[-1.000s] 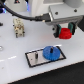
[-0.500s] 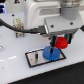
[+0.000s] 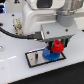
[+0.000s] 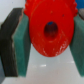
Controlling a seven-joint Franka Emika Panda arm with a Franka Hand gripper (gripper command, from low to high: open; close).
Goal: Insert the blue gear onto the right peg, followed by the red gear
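Note:
My gripper is shut on the red gear and holds it just above the blue gear. The blue gear lies flat on the right end of the black-edged light grey plate in the exterior view. The right peg is hidden by the two gears. In the wrist view the red gear fills the gap between the green pads of my gripper. Its central hole shows dark with a bluish tint. I cannot tell whether the red gear touches the blue one.
The plate's left end is bare but for its dark upright pin. The arm's white body fills the upper part of the exterior view. Black cables run at the exterior view's left over the white table.
My gripper has come down and slightly to the exterior view's left with the red gear, from well above the plate to just over the blue gear. The blue gear has not moved.

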